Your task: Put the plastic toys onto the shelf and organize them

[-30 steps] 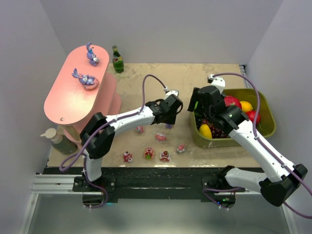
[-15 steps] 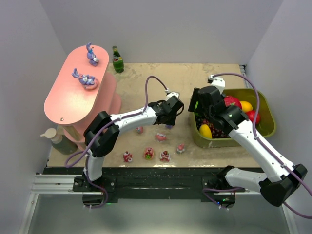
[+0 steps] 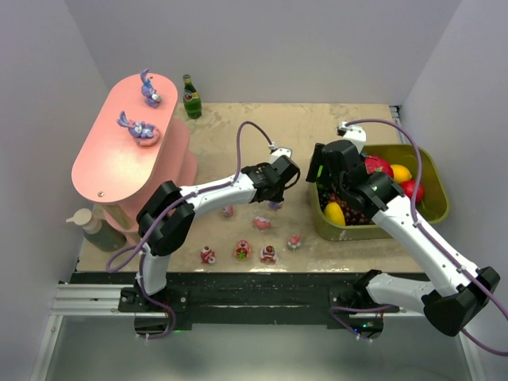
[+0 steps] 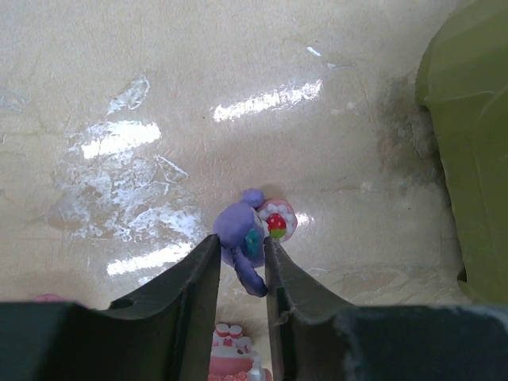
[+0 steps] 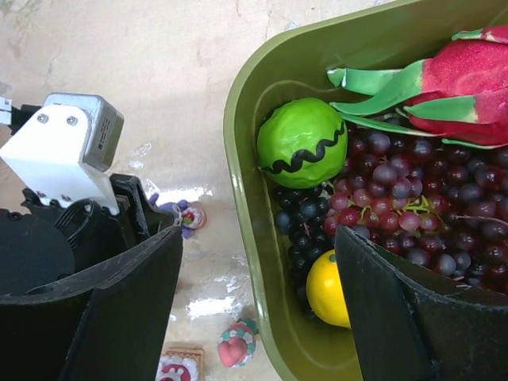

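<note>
My left gripper (image 4: pixel 241 243) is low over the table's middle, with its two fingers pressed against either side of a purple bunny toy (image 4: pixel 236 235) that stands on the table. This same toy (image 5: pixel 179 216) also shows in the right wrist view. Several more plastic toys lie nearer the front edge, among them a pink one (image 3: pixel 261 224) and a red one (image 3: pixel 268 254). The salmon-pink shelf (image 3: pixel 107 167) stands far left, with two purple toys (image 3: pixel 140 129) on its top tier. My right gripper (image 5: pixel 255 242) hangs open over the tub's left wall, holding nothing.
An olive-green tub (image 3: pixel 435 202) of fake fruit sits at the right, close beside the purple toy. A green bottle (image 3: pixel 191 97) stands behind the shelf. A soap dispenser (image 3: pixel 91 226) stands at the shelf's front left.
The left gripper's jaws have narrowed onto the purple bunny toy, and its elbow has shifted slightly right. The right arm has not moved.
</note>
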{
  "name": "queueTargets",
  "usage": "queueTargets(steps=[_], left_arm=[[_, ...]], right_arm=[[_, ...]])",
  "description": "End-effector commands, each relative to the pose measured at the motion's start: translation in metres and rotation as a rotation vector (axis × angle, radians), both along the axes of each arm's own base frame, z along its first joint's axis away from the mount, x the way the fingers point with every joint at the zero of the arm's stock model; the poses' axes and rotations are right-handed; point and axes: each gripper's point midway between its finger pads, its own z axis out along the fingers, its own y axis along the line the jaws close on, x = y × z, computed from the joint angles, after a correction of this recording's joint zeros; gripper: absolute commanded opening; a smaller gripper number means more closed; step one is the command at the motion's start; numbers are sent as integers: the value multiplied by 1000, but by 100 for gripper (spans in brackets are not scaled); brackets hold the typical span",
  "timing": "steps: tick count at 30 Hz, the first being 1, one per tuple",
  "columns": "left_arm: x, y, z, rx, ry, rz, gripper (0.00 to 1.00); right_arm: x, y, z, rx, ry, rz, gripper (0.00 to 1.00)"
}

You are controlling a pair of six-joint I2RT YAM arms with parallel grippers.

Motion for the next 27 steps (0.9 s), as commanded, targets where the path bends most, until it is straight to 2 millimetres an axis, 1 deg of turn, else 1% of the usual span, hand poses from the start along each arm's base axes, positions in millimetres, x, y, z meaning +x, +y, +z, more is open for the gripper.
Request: queueTargets(steps=[1,3,4,6,7,11,12,14,15,16,17,18,19,20,21,22,23,24,25,27], left_arm=[[16,-7,16,-18,-78,19,24],[17,-7,19,-18,-87,21,18],[18,-5,20,-14,-95,29,11],[18,-3,25,-14,-108,35,2],[20,0,27,-7,-120,42,0],[24,7,42,6,-169,47,0],[26,8,55,3,-190,43,0],[26,16,68,28,-213,39,0],[27,20,89,23,-244,37,0],[28,26,101,33,-266,44,0],[24,32,108,54,-264,34,0],[24,39,133,39,-292,35,0],[22,46,144,41,-297,37,0],[15,57,148,69,-277,27,0],[13,68,172,44,-295,38,0],[5,80,178,65,-274,35,0],[1,88,188,58,-277,36,0],[-4,98,212,34,-307,28,0],[-13,107,217,47,-286,12,0],[-24,124,248,19,-317,29,0]], right_arm=[[5,0,5,8,-25,-1,80],[4,1,5,9,-25,2,80],[5,0,5,9,-26,-1,80],[5,0,4,9,-26,-1,80],[5,0,4,9,-28,-2,80],[7,1,7,15,-37,-4,80],[7,1,8,16,-40,-5,80],[8,1,11,18,-49,-5,80],[9,1,12,20,-51,-9,80],[10,2,13,23,-57,-8,80],[11,3,14,24,-58,-4,80],[13,4,14,27,-60,-3,80],[14,6,16,36,-69,2,80],[16,8,18,44,-71,8,80],[17,11,15,43,-62,13,80],[19,13,15,49,-66,16,80],[20,16,15,56,-65,23,80],[22,18,13,56,-60,27,80],[24,20,14,64,-64,32,80],[27,24,12,64,-56,40,80]])
